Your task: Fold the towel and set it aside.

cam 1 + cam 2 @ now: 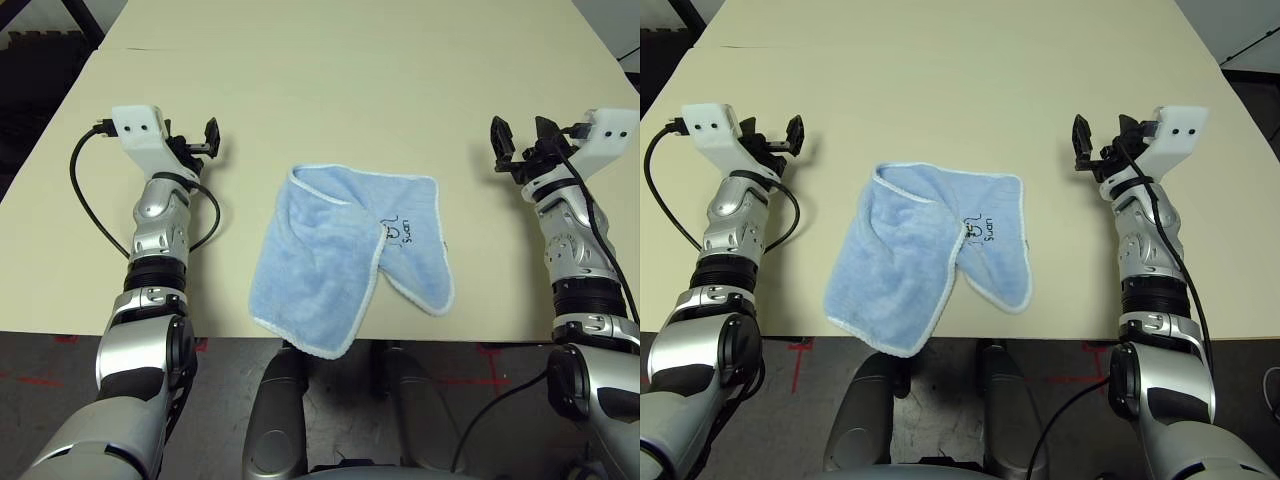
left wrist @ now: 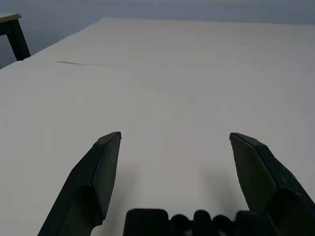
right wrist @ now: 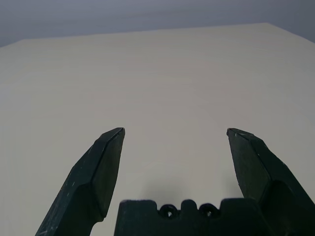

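Pale desk (image 1: pixel 330 90) lay beneath the towel (image 1: pixel 315 255), which sat rumpled at its near edge, one part folded over, a lower corner overhanging. It looked light, soft and floppy; the white-edged outer corners seemed the best holds, though the layers were hard to tell. Left fingers (image 2: pixel 175 135) and right fingers (image 3: pixel 175 131) stood wide, empty, well apart from it.

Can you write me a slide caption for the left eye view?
A blue towel lies partly folded on the table, between two open grippers.
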